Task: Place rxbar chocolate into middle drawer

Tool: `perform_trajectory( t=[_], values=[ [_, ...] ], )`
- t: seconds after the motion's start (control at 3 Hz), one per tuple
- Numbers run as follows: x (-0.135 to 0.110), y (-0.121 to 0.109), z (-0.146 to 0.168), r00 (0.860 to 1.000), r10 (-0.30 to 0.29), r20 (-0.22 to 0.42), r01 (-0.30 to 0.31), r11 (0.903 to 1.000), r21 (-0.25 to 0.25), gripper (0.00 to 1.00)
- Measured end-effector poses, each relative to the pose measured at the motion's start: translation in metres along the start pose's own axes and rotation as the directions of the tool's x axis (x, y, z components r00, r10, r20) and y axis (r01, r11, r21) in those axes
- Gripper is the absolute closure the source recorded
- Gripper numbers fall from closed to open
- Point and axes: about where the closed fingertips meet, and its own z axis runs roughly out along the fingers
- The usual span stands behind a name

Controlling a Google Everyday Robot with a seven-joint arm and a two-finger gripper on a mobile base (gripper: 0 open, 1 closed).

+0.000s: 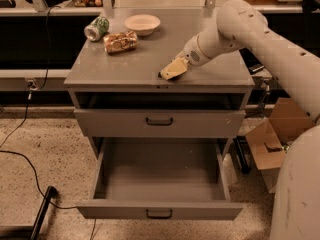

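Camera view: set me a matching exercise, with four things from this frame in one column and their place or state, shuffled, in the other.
Things
1. green can
2. bowl
3. middle drawer
4. pincer

Place or state
A. pulled open
B. on its side, back left of the cabinet top
C. low over the cabinet top, near its front edge
D. upright, just behind the right end of the snack bag

Pairs: 1-B, 2-D, 3-A, 4-C.
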Motion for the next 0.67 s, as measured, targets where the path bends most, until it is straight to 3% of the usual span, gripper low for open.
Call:
perform_trajectory(
  t=[0.67],
  values=[
    [0.0, 0.0, 0.0, 1.0, 0.0, 0.0, 0.0, 1.0, 0.0, 1.0]
  ],
)
